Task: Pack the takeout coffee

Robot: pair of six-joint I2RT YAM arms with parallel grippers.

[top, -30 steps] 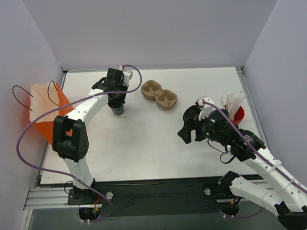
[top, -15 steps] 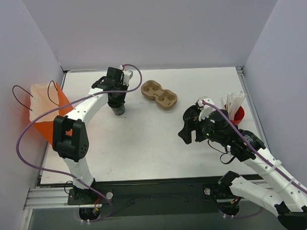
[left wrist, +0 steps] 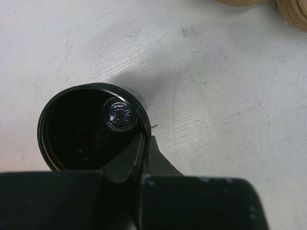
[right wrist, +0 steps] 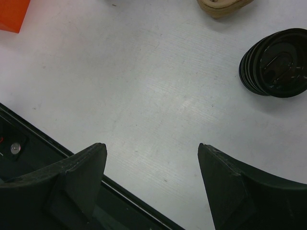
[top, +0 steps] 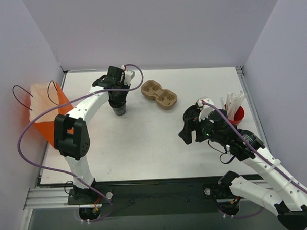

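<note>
Takeout coffee cup: the small black cup (top: 119,110) is at the far left of the white table (top: 144,140), between the orange bag (top: 48,121) and the brown two-well carrier (top: 159,93), and touches neither.
Cup top: from the left wrist it reads as a dark, open mouth with a small shiny disc just inside the rim. I can make out no lid on it.
Left gripper: the left gripper (left wrist: 144,143) reaches down over the cup, its fingers pressed together on the near rim. One finger seems to lie inside the wall and the other outside.
Footing: I cannot tell whether the cup stands on the table or hangs just above it.
Right gripper: the right gripper (right wrist: 151,146) is poised above bare table on the right side, jaws spread wide and holding nothing.
Lids: a stack of black lids (right wrist: 276,62) sits on the table ahead and to the right of those fingers, well apart from them.
Carrier: both wells look unfilled from above.
Bag: it stands at the table's left edge against the wall, its thin dark handles up.
Far right: a red cup (top: 238,115) holding white sticks stands near the table's right edge, behind the right arm.
</note>
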